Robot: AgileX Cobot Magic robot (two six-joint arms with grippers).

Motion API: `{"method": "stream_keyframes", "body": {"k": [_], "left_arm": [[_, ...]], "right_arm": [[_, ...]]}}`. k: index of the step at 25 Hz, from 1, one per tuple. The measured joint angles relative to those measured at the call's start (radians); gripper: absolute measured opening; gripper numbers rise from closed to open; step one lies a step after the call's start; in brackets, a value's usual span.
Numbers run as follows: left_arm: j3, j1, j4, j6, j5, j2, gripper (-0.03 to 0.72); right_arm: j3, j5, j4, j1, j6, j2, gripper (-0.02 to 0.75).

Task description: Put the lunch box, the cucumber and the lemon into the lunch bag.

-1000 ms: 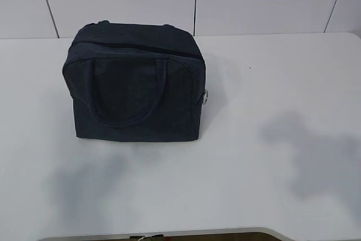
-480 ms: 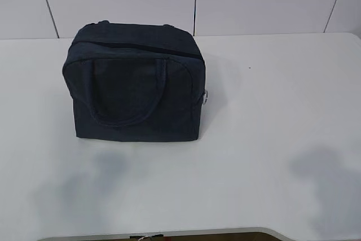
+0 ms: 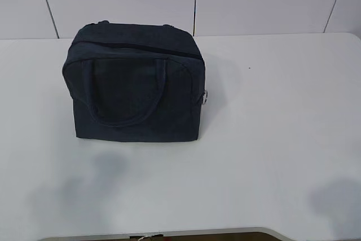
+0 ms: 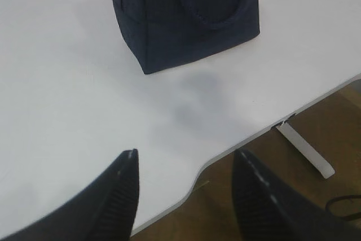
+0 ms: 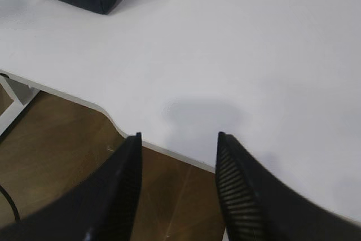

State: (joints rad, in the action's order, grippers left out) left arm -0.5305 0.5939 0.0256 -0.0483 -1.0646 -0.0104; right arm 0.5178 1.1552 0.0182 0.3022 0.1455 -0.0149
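Both grippers, left [image 4: 183, 167] and right [image 5: 177, 150], stand apart and empty over the white table [image 3: 271, 139] edge; lunch bag [image 3: 135, 83] upright, zipped.

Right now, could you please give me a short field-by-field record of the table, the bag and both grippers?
lunch bag: upright on the white table, left of centre, zipper closed along the top
zipper ring pull: hangs at the bag's right end
lunch box, cucumber, lemon: not visible in any view
left gripper: jaws open, empty, above the table's near edge
right gripper: jaws open, empty, above the near edge, clear of the bag
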Motion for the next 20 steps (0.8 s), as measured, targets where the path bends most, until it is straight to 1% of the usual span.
{"method": "stream_keyframes", "body": {"k": [8,12,20], "left_arm": [[0.018,0.000,-0.008,0.030,-0.027,0.000,0.382],[0.022,0.000,-0.034,0.032,-0.034,0.000,0.382],[0.024,0.000,-0.037,0.032,-0.036,0.000,0.380]], "right_arm": [[-0.015,0.000,0.000,0.000,-0.006,0.000,0.355],[-0.014,-0.002,0.000,0.000,-0.008,0.000,0.355],[-0.014,-0.005,0.000,0.000,-0.008,0.000,0.355]]}}
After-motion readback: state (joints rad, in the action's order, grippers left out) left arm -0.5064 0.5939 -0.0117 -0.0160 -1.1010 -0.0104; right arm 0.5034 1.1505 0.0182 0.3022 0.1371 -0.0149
